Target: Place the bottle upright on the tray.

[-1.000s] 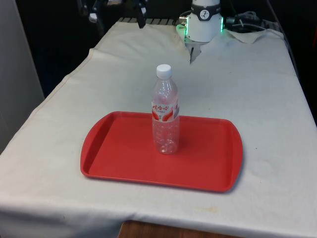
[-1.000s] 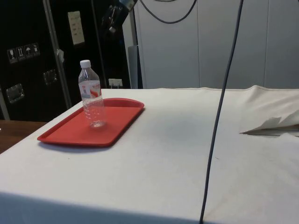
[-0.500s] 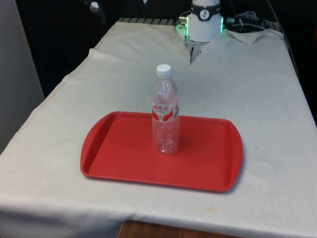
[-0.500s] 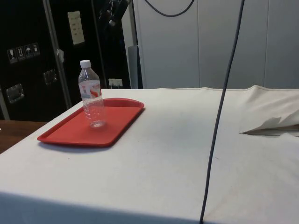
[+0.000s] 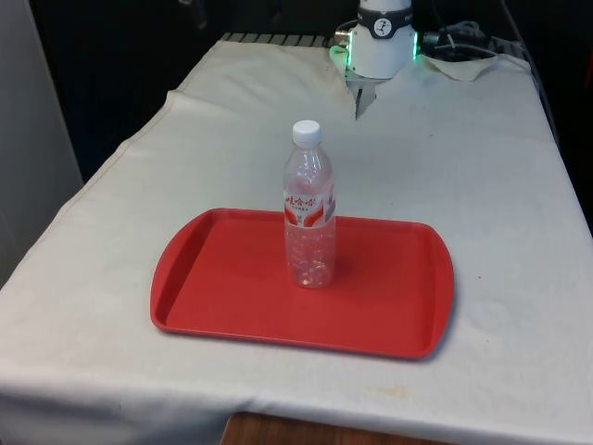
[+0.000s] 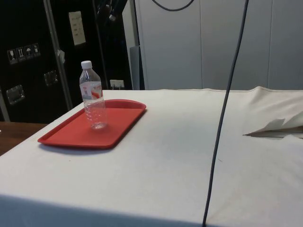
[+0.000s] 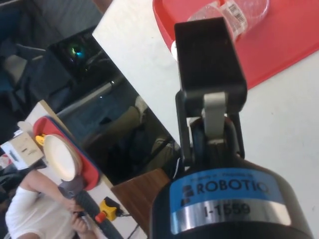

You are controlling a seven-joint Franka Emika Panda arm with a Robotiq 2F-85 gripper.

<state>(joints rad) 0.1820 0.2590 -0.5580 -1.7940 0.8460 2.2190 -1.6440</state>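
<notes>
A clear plastic bottle (image 5: 309,213) with a white cap and a red-and-white label is standing upright on the red tray (image 5: 222,278), near the tray's middle and resting on its flat floor, well inside the raised rim. In the side view the bottle (image 6: 93,97) is rising straight from the tray (image 6: 71,135), its base planted on the red surface and nothing touching it. The tray is lying flat on the white tablecloth (image 5: 463,139), close to the table's near edge in the front view, with bare cloth showing on every side of it. The gripper (image 7: 209,59) is hanging high above and off to one side of the tray, well apart from the bottle (image 7: 239,12), and is carrying nothing; it is fully open. From the wrist, a corner of the tray (image 7: 289,40) is showing beyond the gripper, with the bottle seen from above on it. A dark cable (image 6: 222,118) is hanging across the side view, well away from the tray. Past the table edge beyond the tray, a person in a white sleeve (image 7: 25,209) is sitting.
</notes>
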